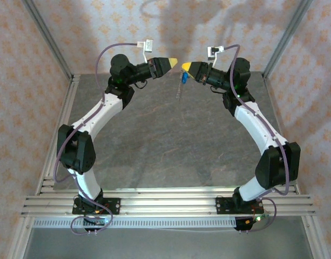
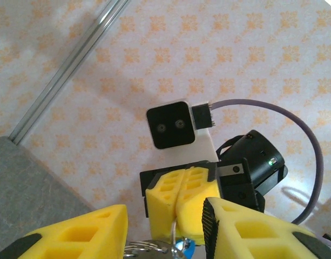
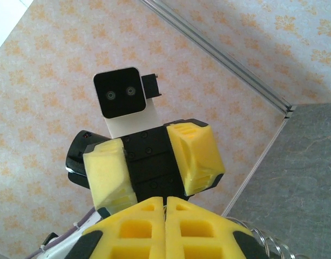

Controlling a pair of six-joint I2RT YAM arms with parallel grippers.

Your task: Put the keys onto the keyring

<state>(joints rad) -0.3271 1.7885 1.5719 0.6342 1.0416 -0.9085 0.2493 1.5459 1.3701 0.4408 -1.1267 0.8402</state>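
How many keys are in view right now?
1: the blue key hangs just under the tip of the right gripper, between the two arms; more could be hidden behind it.

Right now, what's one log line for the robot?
left gripper: open | right gripper: shut on keyring | key: dangling with keyring between grippers

No writing, number, brand or sign can be read anywhere in these views. The wallpaper carries a repeated orange flower-like motif, not letters. The right wrist camera and the left wrist camera each show a plain black face with two lenses in a white housing.
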